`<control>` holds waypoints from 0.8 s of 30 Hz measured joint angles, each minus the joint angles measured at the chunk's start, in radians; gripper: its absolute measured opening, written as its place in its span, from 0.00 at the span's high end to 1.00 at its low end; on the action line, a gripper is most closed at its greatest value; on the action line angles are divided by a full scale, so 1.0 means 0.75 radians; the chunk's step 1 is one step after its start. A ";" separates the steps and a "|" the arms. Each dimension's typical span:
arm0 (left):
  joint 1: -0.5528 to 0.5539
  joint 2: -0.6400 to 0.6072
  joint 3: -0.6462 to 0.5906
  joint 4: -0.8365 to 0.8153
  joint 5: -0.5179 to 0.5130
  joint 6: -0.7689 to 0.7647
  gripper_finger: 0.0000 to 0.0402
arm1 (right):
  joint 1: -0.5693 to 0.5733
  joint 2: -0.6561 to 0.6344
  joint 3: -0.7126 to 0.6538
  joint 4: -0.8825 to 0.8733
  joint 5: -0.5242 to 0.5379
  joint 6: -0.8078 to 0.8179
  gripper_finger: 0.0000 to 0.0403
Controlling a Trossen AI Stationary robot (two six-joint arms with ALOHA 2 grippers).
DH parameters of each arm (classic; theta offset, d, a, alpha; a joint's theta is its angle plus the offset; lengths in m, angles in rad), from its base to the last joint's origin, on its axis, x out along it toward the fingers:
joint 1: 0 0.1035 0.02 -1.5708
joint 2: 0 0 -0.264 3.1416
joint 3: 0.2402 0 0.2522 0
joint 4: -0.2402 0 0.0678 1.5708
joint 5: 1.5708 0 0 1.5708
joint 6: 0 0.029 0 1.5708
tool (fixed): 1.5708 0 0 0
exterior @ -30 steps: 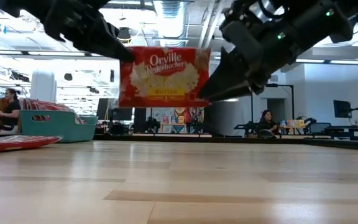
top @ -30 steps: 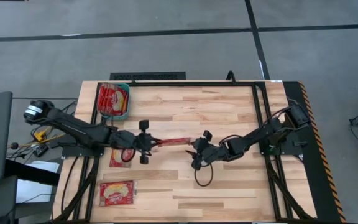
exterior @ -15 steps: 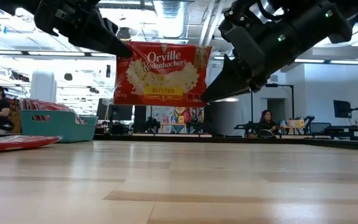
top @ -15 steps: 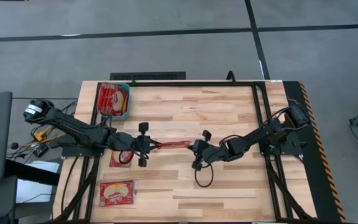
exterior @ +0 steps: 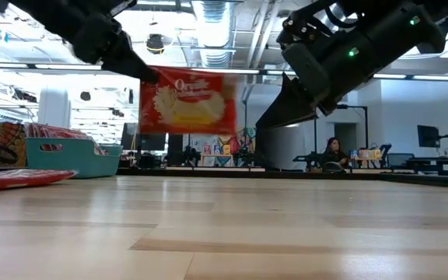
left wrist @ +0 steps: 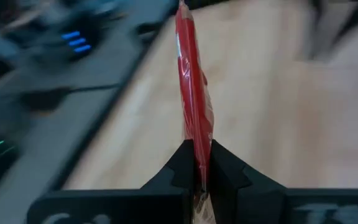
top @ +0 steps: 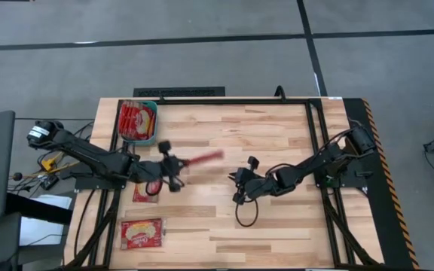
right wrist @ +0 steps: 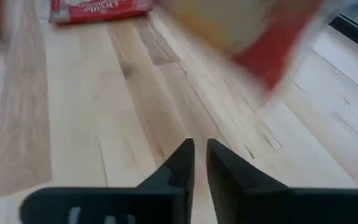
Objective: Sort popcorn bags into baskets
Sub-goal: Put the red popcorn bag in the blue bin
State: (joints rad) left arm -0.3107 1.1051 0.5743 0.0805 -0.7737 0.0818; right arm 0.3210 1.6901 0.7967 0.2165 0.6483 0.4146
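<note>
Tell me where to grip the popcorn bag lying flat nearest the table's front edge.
That flat bag offers only thin edges. A hand would probably do best coming straight down and pinching across a short end, as the left hand now grips the raised bag.

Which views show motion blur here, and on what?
Low view: the held popcorn bag is smeared, its lettering hard to read. Right wrist view: that bag is a red-yellow streak. Left wrist view: background streaked, while the bag in the left gripper stays fairly crisp. High view: mostly sharp.
</note>
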 joint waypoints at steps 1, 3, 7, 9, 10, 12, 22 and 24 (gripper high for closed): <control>0.003 -0.026 0.001 -0.039 -0.080 -0.020 0.97 | 0.000 0.000 0.000 -0.006 0.003 0.010 0.80; 0.011 -0.090 0.001 -0.153 -0.222 -0.072 0.97 | -0.001 0.000 -0.001 -0.009 0.005 0.034 0.78; 0.053 -0.262 0.001 -0.449 -0.454 -0.261 0.97 | 0.000 0.000 -0.001 -0.029 0.007 0.043 0.77; 0.085 -0.355 0.001 -0.640 -0.547 -0.388 0.97 | 0.002 0.000 -0.001 -0.031 0.007 0.051 0.77; 0.101 -0.400 0.001 -0.722 -0.579 -0.452 0.97 | 0.002 0.000 -0.001 -0.032 0.007 0.061 0.77; 0.145 -0.496 0.001 -0.895 -0.634 -0.581 0.97 | 0.002 0.000 -0.001 -0.034 0.007 0.074 0.77; 0.446 -0.751 -0.061 -1.167 -0.624 -0.885 0.97 | -0.021 0.000 -0.001 -0.018 0.008 0.069 0.77; 0.486 -0.752 -0.078 -1.161 -0.601 -0.937 0.97 | -0.023 0.000 -0.001 -0.018 0.010 0.065 0.77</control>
State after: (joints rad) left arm 0.0540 0.5411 0.5159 -0.7901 -1.2245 -0.6211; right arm 0.3038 1.6901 0.7963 0.2028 0.6557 0.4633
